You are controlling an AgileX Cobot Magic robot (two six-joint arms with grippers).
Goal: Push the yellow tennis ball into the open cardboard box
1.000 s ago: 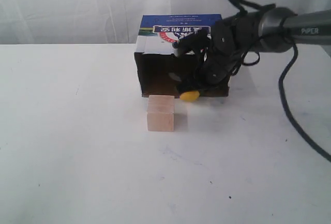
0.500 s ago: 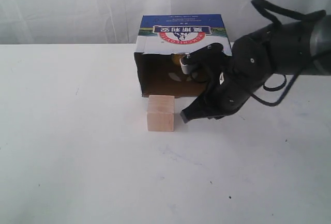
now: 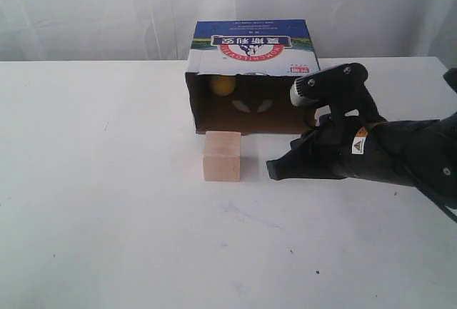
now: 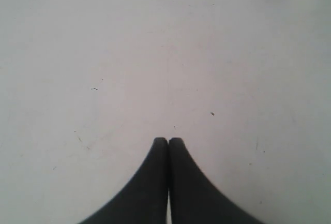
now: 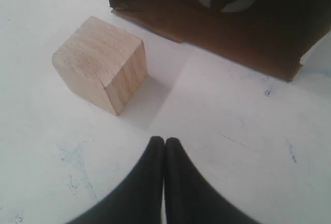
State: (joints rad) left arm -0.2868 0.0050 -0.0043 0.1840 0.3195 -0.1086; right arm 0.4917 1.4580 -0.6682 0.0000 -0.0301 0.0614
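Though the arm partly hid it half a second ago, the exterior view now shows the round yellow ball [image 3: 222, 85] inside the brown cardboard box [image 3: 250, 45], by its left wall, with the right gripper [image 3: 273, 169] drawn back low over the white table [image 3: 107, 216] beside the pale wooden cube [image 3: 222, 155]. The left wrist view shows the left gripper [image 4: 168, 141] with smooth black fingers pressed together, empty, over bare tabletop. The right wrist view shows the same, facing the grained, square-edged cube.

The open cardboard box [image 3: 214, 113] is showing a red logo [image 3: 251, 47] with white Chinese characters on its blue-and-white top, upside down in the exterior view and too blurred to read. The right arm [image 3: 400, 159] is wearing a small yellow warning-triangle sticker [image 3: 357, 140].
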